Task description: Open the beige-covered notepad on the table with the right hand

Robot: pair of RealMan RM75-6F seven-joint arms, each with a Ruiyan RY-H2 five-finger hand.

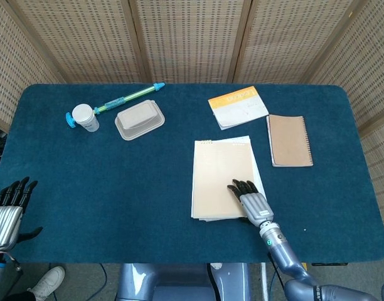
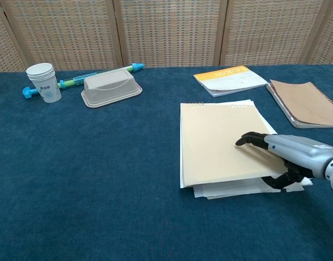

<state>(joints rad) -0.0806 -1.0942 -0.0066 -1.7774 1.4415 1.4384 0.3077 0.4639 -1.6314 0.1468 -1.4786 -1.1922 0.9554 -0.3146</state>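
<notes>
Beige-covered notepad (image 1: 222,179), one of three pads on your table (image 1: 117,188), lies centre-right. Your right hand (image 1: 250,202) pinches its near-right cover corner, fingers on top, thumb beneath. Your left hand (image 1: 7,210) hangs spread, holding nothing.

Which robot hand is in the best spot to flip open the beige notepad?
The right hand: it already grips the beige notepad's near corner, fingers on the cover and thumb underneath. The left hand hangs far off at the table's left edge.

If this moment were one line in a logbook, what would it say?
right robot hand: fingers on beige cover, thumb under its near edge | beige notepad: cover barely raised | left robot hand: idle, off table
</notes>
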